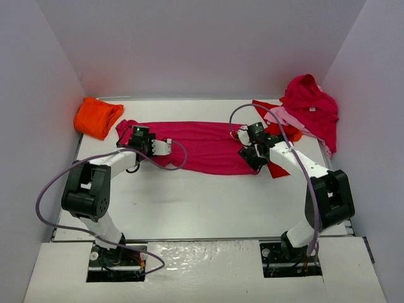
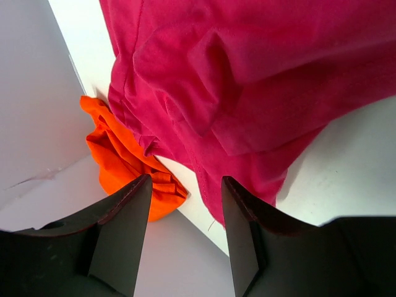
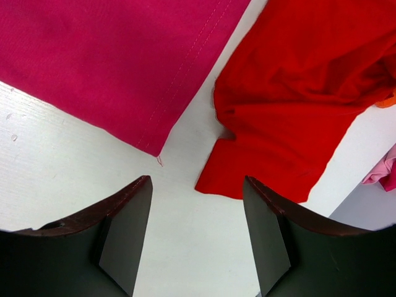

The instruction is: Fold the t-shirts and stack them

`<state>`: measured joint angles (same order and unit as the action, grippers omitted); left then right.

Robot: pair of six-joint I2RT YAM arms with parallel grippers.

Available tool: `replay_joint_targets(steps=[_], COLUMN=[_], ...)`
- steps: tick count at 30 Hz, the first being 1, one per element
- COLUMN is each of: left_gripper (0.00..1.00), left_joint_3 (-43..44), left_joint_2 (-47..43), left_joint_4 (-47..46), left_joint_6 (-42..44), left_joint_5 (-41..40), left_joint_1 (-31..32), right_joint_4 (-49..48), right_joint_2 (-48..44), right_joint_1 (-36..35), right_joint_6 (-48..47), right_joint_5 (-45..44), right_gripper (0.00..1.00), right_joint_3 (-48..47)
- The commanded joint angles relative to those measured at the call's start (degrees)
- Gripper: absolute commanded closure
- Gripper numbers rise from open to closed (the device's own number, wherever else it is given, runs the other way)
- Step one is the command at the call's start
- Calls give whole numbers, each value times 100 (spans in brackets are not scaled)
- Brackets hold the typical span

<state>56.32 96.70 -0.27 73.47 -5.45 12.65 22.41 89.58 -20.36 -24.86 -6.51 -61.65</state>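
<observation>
White links (image 1: 295, 162) alternate with bulky black joints (image 1: 85, 192), trailed by lilac cables (image 1: 38, 203), ending in dark wedge fingers (image 2: 120, 238).

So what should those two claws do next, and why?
Probably lower both and pinch the magenta shirt at its ends: the left gripper and right gripper hover open, one at each end, and it lies in a long strip.

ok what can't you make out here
- Top view: garment count in the crimson and pink heap of clothes; folds cover each other.
- Top view: the right arm hides part of the flat magenta t-shirt's right hem.
- Left wrist view: the folded orange t-shirt is partly hidden by the magenta one.
- Right wrist view: pink cloth is cut off by the edge.
</observation>
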Motion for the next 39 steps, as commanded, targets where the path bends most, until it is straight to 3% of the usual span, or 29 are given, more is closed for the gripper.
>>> replay_joint_targets(steps=[1, 39], left_gripper=[55, 54], left_joint_3=[331, 300], left_joint_2=[84, 411], left_joint_4=[-482, -184], left_joint_6=[405, 151], left_joint_5=[-72, 264], left_joint_1=[-57, -140], right_joint_4=[-75, -114], right_joint_2=[-5, 322], right_joint_1=[-25, -3], right_joint_6=[65, 122], right_joint_5=[-170, -184], right_gripper=[43, 42], right_joint_3=[-93, -163])
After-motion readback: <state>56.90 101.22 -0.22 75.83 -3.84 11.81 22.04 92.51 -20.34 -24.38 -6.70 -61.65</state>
